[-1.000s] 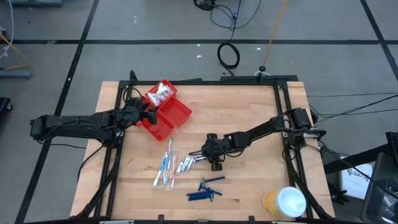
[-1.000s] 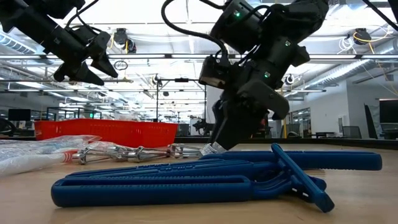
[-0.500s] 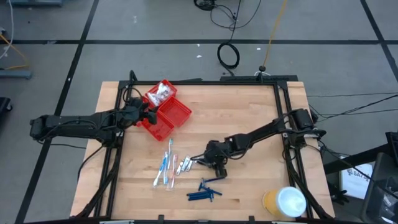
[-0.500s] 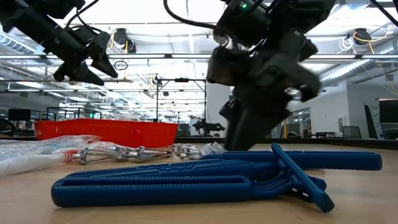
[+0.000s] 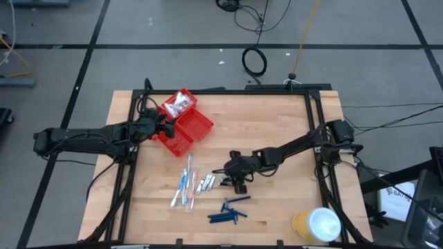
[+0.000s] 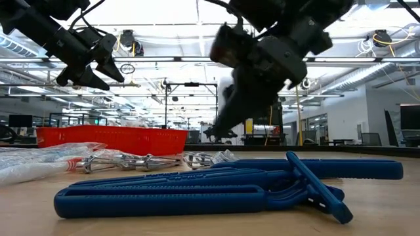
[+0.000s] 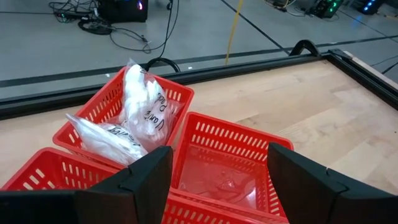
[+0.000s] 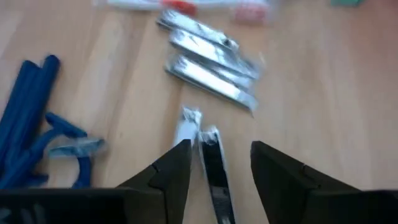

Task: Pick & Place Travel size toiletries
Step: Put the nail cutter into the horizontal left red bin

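The toiletries lie loose on the wooden table, toward its front edge: toothbrushes left of middle, a small heap of metal clippers just beside them, and blue sticks nearer the front edge. White packets sit in the back compartment of the red tray near the back-left corner. The right gripper hovers just beside the clippers, its jaws partly apart, with nothing between them. The left gripper waits over the tray, jaws spread and empty. A yellow roll stands at the front-right corner.
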